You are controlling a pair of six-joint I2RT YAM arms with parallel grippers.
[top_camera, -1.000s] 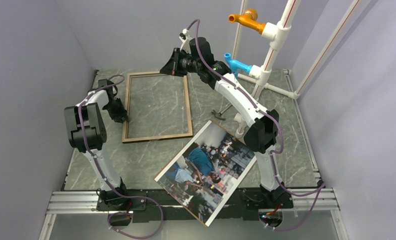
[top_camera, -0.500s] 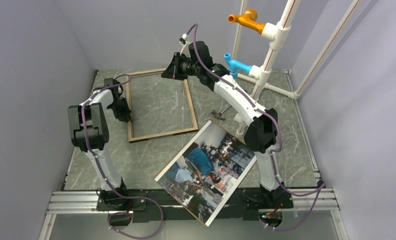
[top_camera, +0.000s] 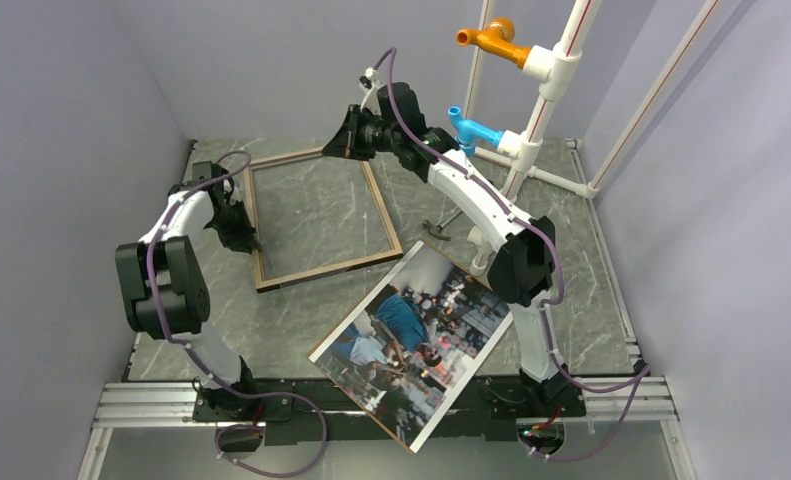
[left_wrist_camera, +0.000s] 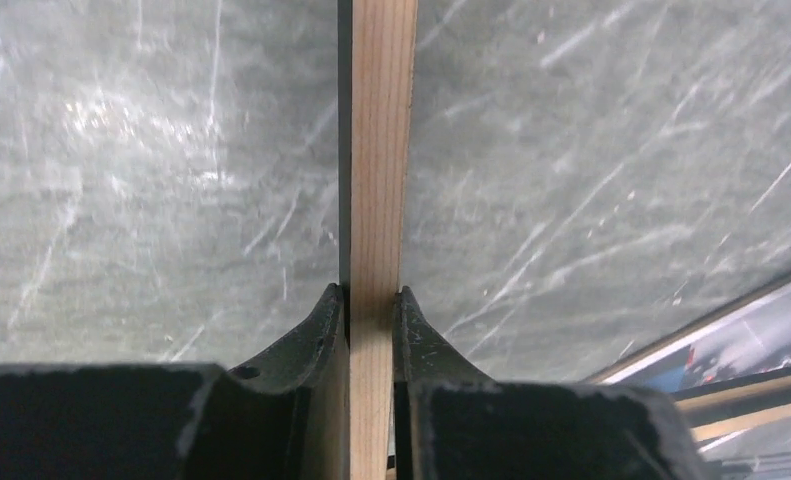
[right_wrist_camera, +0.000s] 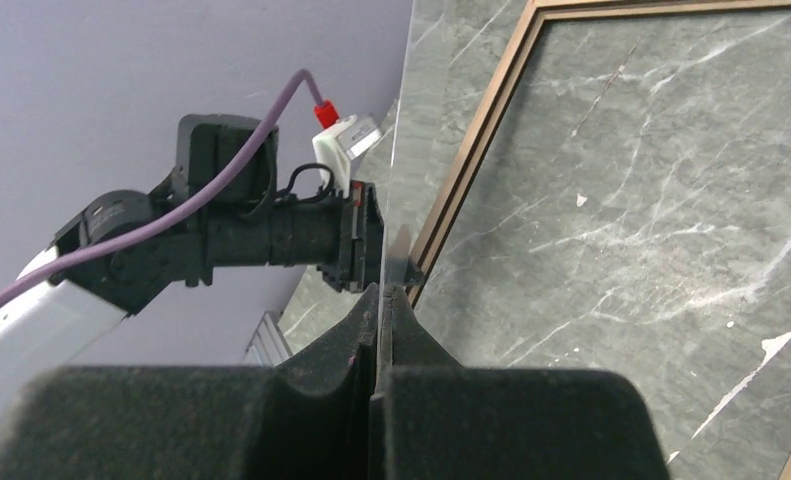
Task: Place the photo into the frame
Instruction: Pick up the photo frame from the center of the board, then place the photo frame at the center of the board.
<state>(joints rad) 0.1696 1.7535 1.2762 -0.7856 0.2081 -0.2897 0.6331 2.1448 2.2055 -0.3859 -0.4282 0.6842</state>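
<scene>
The frame [top_camera: 329,268] was held wood side up at the far left of the surface [top_camera: 271,325], skewed, its left side lifted; the left hand [left_wrist_camera: 371,300] was clamped across its left rail, a finger on either side; the right hand [top_camera: 349,140] hovered high above the far rail with its fingers pressed together, and I could not tell whether they pinched anything. The photo [top_camera: 411,340] lay face up near the arm bases, one corner close to the frame and the opposite corner overhanging the near edge. It was probably light, floppy and easily creased; that overhanging corner seemed the best place to grip; the frame looked stiff and light, best taken across a rail.
</scene>
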